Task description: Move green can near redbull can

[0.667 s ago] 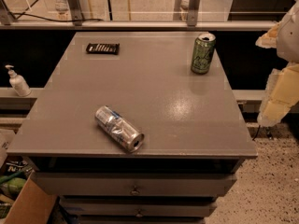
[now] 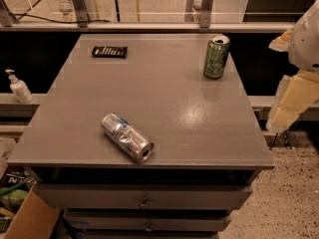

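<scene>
The green can point(image 2: 217, 58) stands upright near the far right corner of the grey table point(image 2: 159, 93), silver top with pull tab facing up. The redbull can point(image 2: 127, 137), silver and blue and dented, lies on its side near the table's front edge, left of centre, open end towards the front right. My gripper point(image 2: 290, 103) is a cream-coloured part hanging from the white arm point(image 2: 306, 39) at the right edge of the view. It is off the table, to the right of and below the green can, and holds nothing I can see.
A dark flat packet point(image 2: 109, 51) lies at the table's far left. A white pump bottle point(image 2: 19, 87) stands on a ledge to the left. Drawers point(image 2: 144, 200) sit below the table top. A cardboard box point(image 2: 25, 218) is at the lower left. Railings run behind.
</scene>
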